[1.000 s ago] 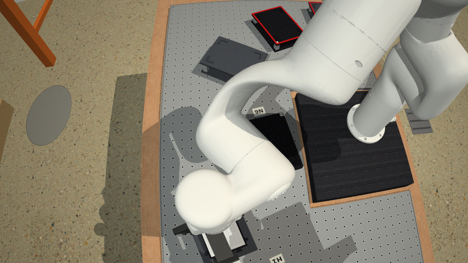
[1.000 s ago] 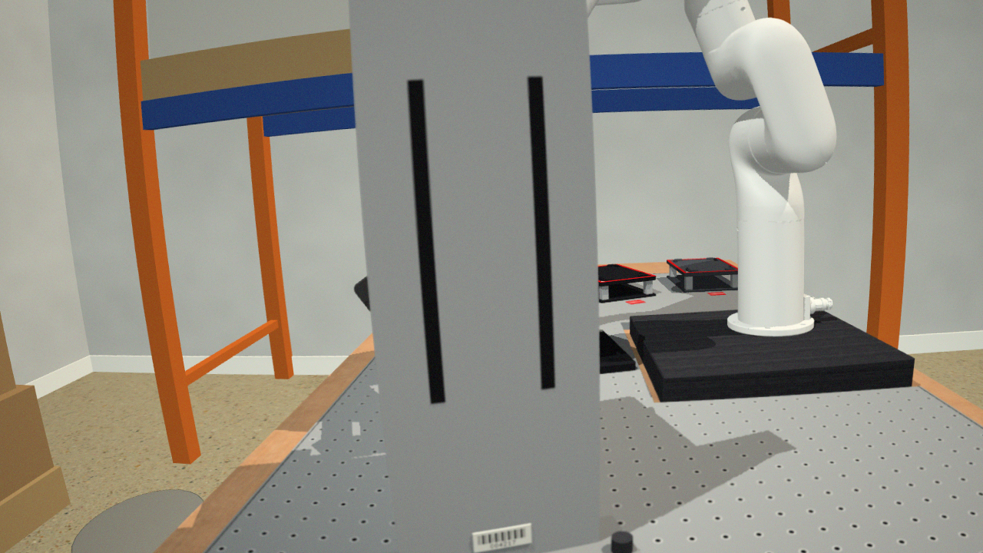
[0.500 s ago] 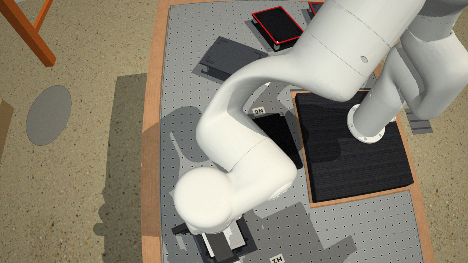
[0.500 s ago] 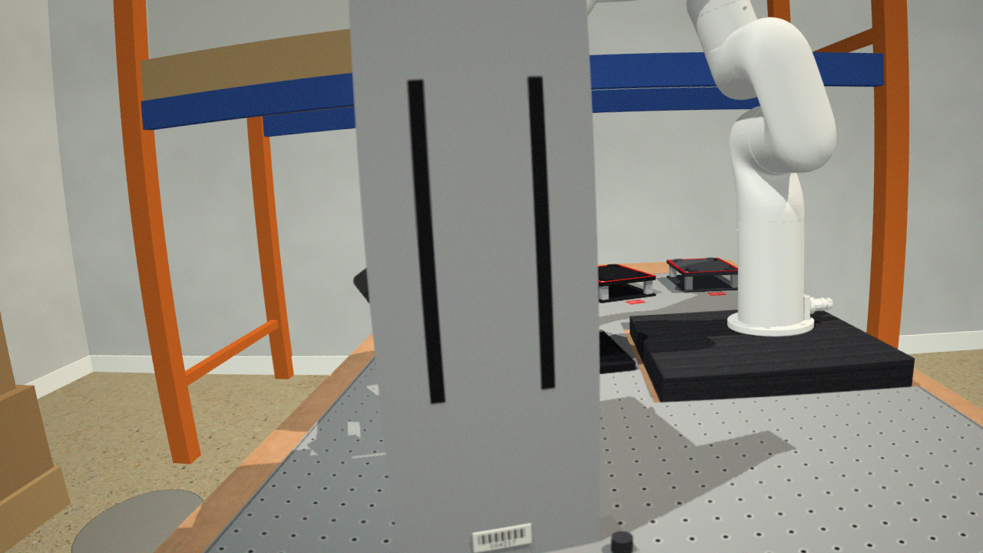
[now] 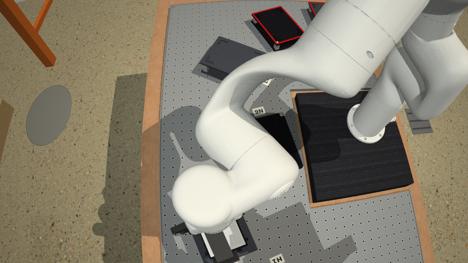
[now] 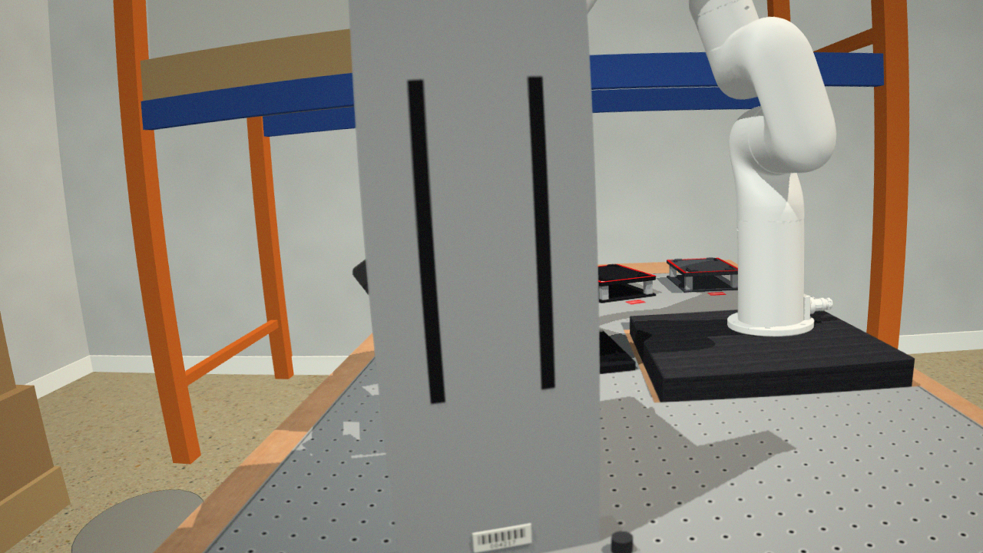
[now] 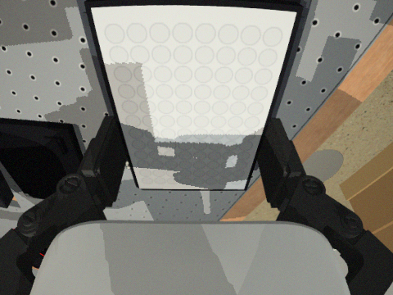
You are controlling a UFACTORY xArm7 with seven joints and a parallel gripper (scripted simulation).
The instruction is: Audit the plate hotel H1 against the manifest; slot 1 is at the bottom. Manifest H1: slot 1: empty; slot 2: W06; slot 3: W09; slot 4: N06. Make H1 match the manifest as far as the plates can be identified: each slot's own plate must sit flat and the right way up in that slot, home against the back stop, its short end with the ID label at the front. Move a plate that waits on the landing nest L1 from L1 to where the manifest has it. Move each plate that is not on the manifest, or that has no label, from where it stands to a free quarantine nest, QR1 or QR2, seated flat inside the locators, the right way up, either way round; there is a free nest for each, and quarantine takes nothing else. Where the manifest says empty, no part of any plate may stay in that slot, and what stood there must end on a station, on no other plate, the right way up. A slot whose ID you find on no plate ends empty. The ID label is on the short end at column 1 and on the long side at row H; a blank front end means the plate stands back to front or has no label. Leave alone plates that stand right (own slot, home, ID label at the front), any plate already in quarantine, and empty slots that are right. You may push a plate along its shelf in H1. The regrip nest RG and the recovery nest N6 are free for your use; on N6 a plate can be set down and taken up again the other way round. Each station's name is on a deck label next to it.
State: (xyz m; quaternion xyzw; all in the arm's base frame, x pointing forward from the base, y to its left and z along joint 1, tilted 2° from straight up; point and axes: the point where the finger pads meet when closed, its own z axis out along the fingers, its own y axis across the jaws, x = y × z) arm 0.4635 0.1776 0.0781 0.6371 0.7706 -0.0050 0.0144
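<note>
A white multiwell plate (image 7: 205,90) with a dark edge lies between my fingers, well side up. My gripper (image 7: 192,134) is shut on its two long sides. The plate also shows partly below my wrist in the top view (image 5: 234,237), by the H1 label (image 5: 277,259). I cannot read an ID on it. In the exterior view the tall grey panel of hotel H1 (image 6: 481,206) hides its slots and the held plate. Two red-rimmed quarantine nests (image 6: 702,265) (image 5: 278,24) show; I see no plate on their visible parts.
A grey nest (image 5: 222,53) with corner locators stands behind my arm, its label partly hidden. The black N6 nest (image 5: 281,137) lies partly under my forearm, beside the N6 label (image 5: 258,110). My arm's black base block (image 5: 356,163) stands to the right.
</note>
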